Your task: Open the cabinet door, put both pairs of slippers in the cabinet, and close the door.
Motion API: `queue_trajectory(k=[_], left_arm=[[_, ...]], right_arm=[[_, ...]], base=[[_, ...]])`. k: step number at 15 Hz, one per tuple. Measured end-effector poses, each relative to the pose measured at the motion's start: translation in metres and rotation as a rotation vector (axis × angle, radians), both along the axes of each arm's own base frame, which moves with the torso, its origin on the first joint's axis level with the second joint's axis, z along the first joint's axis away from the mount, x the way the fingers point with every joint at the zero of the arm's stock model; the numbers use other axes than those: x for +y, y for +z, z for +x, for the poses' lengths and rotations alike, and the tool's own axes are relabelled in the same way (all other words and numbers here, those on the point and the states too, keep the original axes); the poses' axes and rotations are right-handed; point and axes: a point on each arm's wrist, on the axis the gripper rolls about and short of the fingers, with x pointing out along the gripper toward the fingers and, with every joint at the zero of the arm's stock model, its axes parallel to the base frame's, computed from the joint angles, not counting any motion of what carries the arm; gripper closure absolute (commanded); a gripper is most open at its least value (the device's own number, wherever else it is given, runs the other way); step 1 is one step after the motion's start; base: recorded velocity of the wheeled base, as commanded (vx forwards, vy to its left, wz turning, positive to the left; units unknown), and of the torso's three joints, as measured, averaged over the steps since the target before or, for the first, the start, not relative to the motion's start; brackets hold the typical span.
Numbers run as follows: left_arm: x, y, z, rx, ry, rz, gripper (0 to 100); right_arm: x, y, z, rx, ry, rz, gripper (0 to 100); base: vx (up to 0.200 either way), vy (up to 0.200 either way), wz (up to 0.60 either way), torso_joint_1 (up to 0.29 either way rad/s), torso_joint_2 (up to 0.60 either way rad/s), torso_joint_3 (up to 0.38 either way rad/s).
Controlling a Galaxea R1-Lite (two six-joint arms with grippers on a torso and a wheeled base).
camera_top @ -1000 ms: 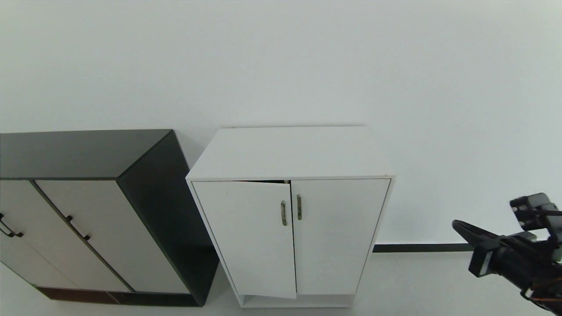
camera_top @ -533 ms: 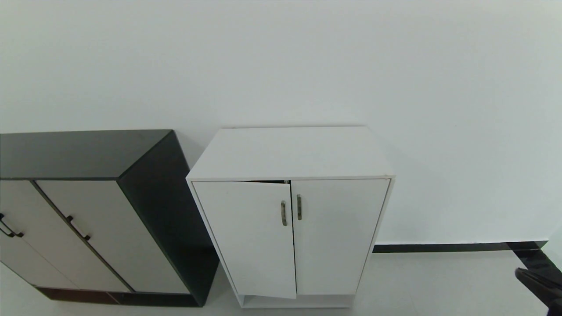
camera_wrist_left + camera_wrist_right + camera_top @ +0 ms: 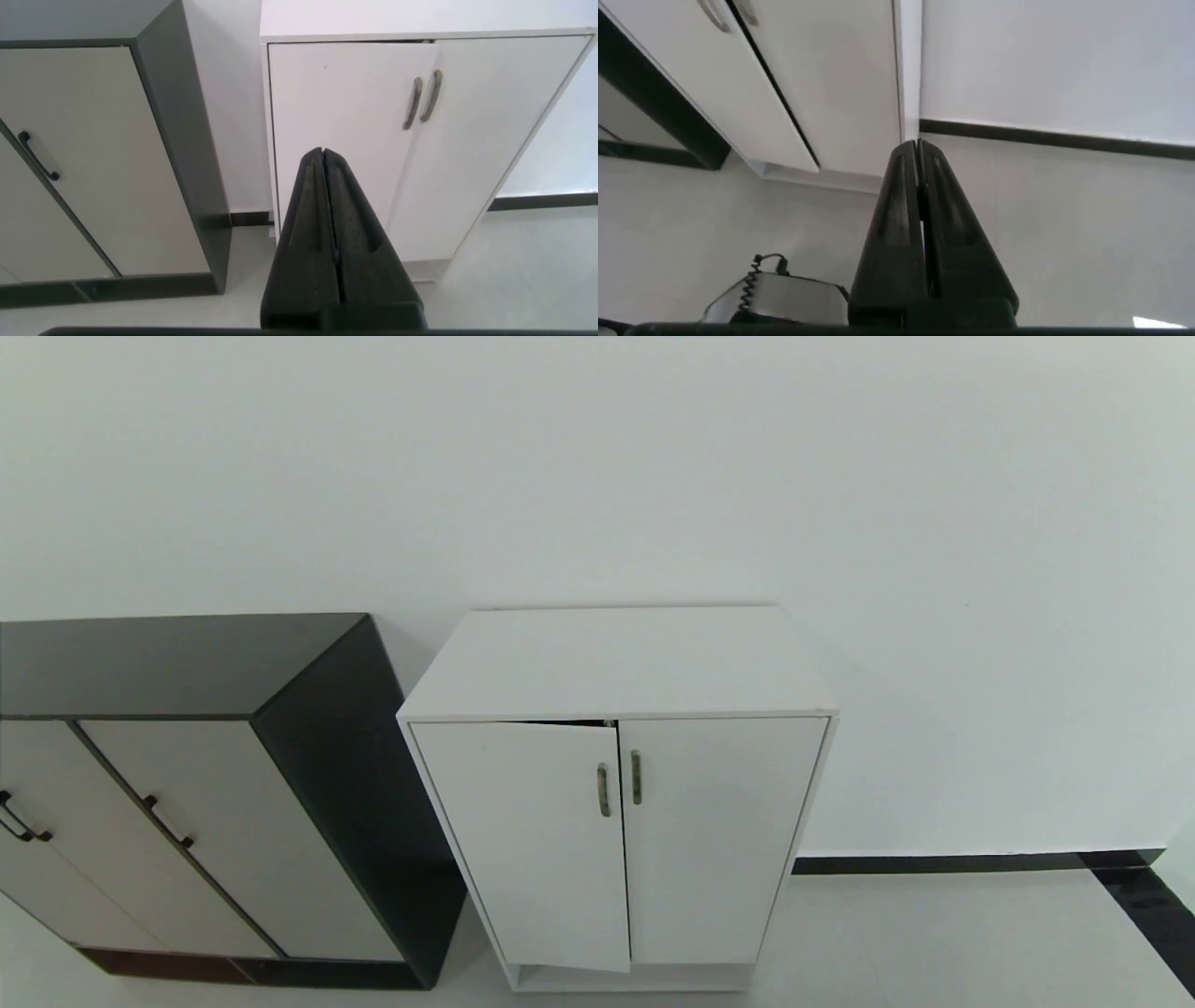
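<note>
The right gripper (image 3: 919, 146), a second ago raised well to the right of the white cabinet (image 3: 616, 803), drops back down and farther right, away from that cabinet

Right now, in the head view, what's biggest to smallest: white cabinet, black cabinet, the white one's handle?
White cabinet and black cabinet: about alike; the black one is cut off.
Handle: smallest.

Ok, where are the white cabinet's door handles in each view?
Head view: door handles side by side, high on the white cabinet, where its two doors meet.
Left wrist view: door handles at the doors' meeting edges, near the cabinet's top.
Right wrist view: door handles cut off at the frame's edge.
Shared landmark: black skirting strip along the wall's foot.
</note>
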Motion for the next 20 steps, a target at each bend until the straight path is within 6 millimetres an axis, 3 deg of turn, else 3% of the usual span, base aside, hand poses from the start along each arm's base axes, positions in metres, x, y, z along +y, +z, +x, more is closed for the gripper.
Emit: queue_trajectory(k=[7,13,20], left_arm=[[0.000,0.000,0.000,0.000,0.000,0.000,100],[0.000,0.000,0.000,0.000,0.000,0.000,100],[0.000,0.000,0.000,0.000,0.000,0.000,100]], right_arm=[[-0.004,-0.016,-0.018,-0.118,0.107,0.023,100],[-0.002,-0.018,-0.024,-0.190,-0.111,0.016,100],[-0.002,-0.020,-0.032,-0.293,-0.191,0.010,100]], base=[[0.000,0.000,0.00,0.000,0.00,0.000],[0.000,0.000,0.00,0.000,0.00,0.000],[0.000,0.000,0.00,0.000,0.00,0.000]])
